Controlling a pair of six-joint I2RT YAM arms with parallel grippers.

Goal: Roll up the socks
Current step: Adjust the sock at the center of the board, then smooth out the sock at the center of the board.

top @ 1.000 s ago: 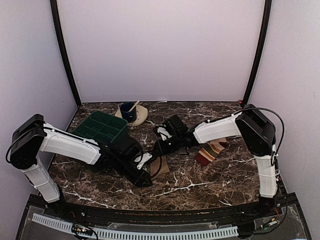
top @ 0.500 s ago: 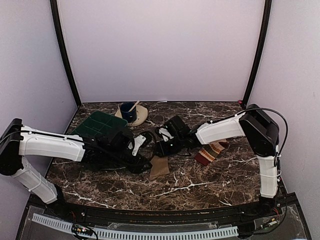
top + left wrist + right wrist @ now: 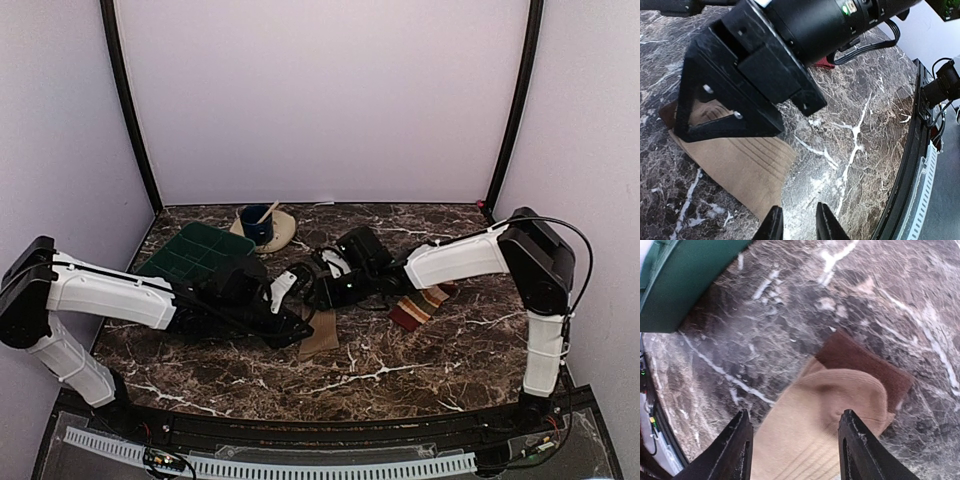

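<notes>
The right claw (image 3: 795,415) is released, its two fingers spread wide and poised above the brown-tipped end of the plain tan sock (image 3: 840,390); whether the tips touch the cloth cannot be told. The left claw (image 3: 798,210) has its fingers only a little apart with nothing between them, over bare marble just beside the sock's other end. That sock lies mostly flat and unrolled on the bench (image 3: 400,365), near the middle and between the two claws. The striped sock (image 3: 420,303) lies well apart to the right, also flat. By the look of it the rolling is only at its start: a fold shows at the brown end of the tan sock. The next move probably calls for the right claw to drop and pinch the brown end, then turn it over toward the left claw, which could pin the far end so the cloth does not slide. Further out, the green tray (image 3: 195,255) sits at the left; the compartments that show hold nothing, the rest being hidden by the arm. Behind it a blue cup (image 3: 256,224) with a stick (image 3: 268,211) in it stands on a tan plate (image 3: 285,232).
</notes>
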